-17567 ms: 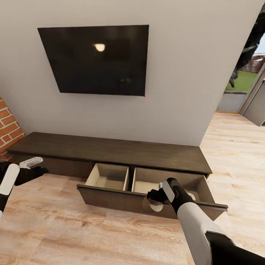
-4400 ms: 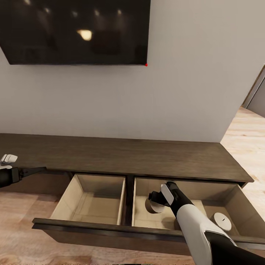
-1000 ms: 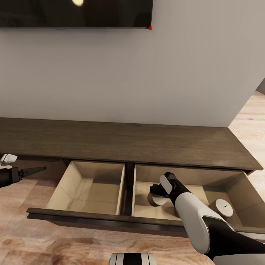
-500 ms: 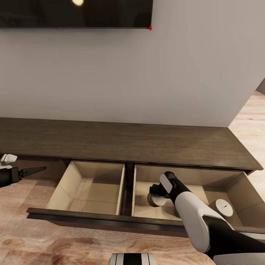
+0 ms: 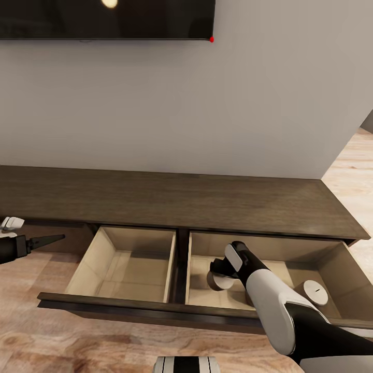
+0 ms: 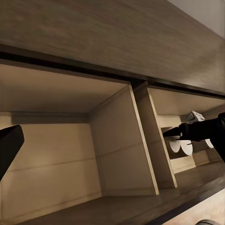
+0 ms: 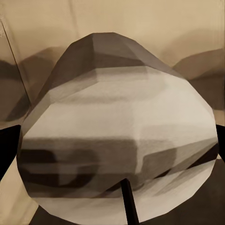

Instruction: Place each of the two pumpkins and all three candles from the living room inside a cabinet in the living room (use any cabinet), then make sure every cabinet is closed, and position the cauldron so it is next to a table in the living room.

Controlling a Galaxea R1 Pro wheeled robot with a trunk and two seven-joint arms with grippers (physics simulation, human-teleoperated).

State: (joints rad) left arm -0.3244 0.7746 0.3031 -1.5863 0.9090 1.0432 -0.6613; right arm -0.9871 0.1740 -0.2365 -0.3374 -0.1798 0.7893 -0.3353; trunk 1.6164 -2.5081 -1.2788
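Long, low cabinet (image 5: 171, 199) of dark-brown wood grain is running along a plain grey wall, its wide drawer pulled out — two pale, smooth-sided compartments split by a dark divider (image 5: 181, 264). The right hand (image 5: 221, 274) is reaching down into the right compartment, its dark fingers setting down a squat, faceted pale grey-green candle (image 5: 221, 281) tipped on its side; in the right wrist view that candle (image 7: 117, 136) is looming between the two fingertips, thin dark wick pointing toward the camera. A second candle (image 5: 315, 292) is sitting upright farther right in the same compartment, flat pale top with a tiny wick, well apart from the first. The left compartment is showing bare board. The left hand (image 5: 49, 239) is hanging off to the left, beside the cabinet front — whether spread or pinched I cannot tell. Dark television (image 5: 103, 18) is hanging on the wall above; light wood-plank floor (image 5: 77, 342) below.
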